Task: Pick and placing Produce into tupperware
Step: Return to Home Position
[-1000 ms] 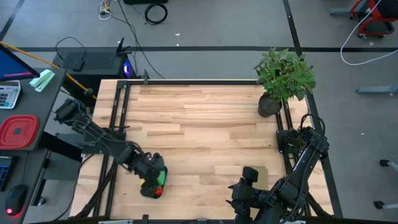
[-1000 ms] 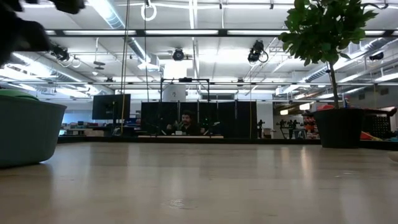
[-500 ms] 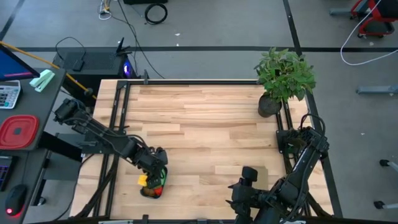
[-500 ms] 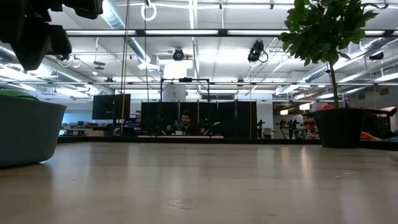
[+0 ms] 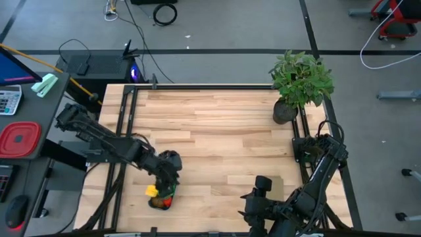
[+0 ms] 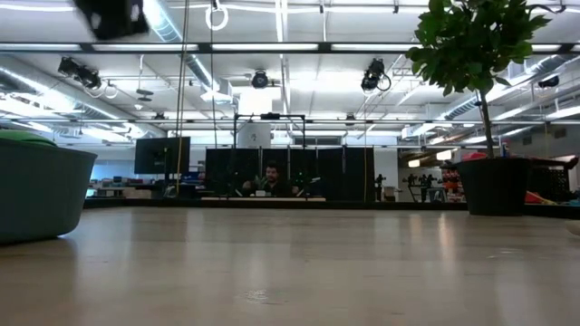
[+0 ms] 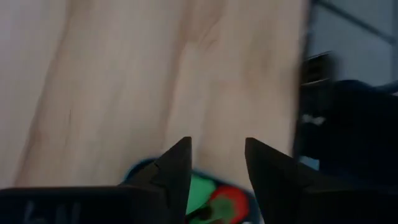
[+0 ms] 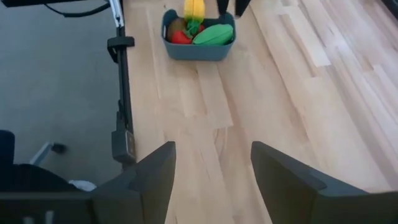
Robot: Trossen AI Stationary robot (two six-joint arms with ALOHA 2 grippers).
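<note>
Blue tub (image 8: 198,48) on the table's (image 5: 217,131) left side, toward the high view's bottom edge. It holds a yellow piece (image 8: 194,9), green piece (image 8: 213,34) and red piece (image 8: 180,37). Your left gripper (image 7: 214,167) hovers just above it, jaws parted, empty. Your right gripper (image 8: 214,177) is well apart, jaws wide, empty. Toys likely light, hard, slick; pinch each across its narrow middle. From above, the left gripper covers part of the tub, so you can't count the rest.
</note>
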